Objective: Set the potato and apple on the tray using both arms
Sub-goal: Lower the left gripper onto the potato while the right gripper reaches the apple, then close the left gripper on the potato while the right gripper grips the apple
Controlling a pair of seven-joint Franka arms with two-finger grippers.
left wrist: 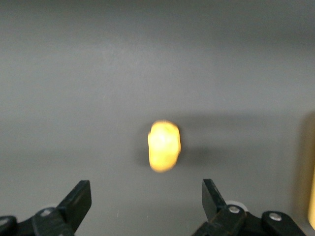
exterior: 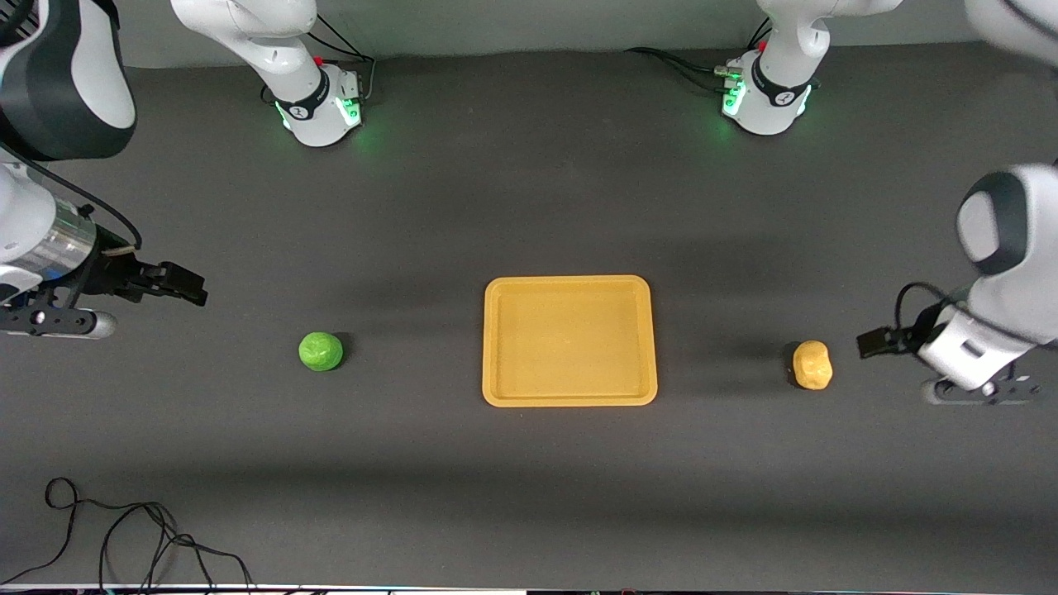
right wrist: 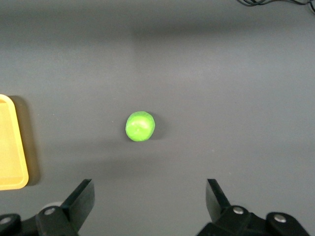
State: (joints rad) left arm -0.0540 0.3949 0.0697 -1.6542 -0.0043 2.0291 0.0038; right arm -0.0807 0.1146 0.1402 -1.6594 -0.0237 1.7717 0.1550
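Observation:
The yellow-orange tray (exterior: 569,340) lies empty at the table's middle. The green apple (exterior: 321,351) sits on the table toward the right arm's end; it also shows in the right wrist view (right wrist: 140,126). The lumpy yellow potato (exterior: 812,364) sits toward the left arm's end and shows in the left wrist view (left wrist: 164,146). My right gripper (exterior: 188,285) is open and empty, up above the table, short of the apple. My left gripper (exterior: 872,341) is open and empty, up above the table, short of the potato; its jaws (left wrist: 146,196) stand wide apart.
A black cable (exterior: 124,537) loops on the table near the front edge at the right arm's end. Both arm bases (exterior: 326,103) glow green along the top. The tray's edge shows in the right wrist view (right wrist: 11,147).

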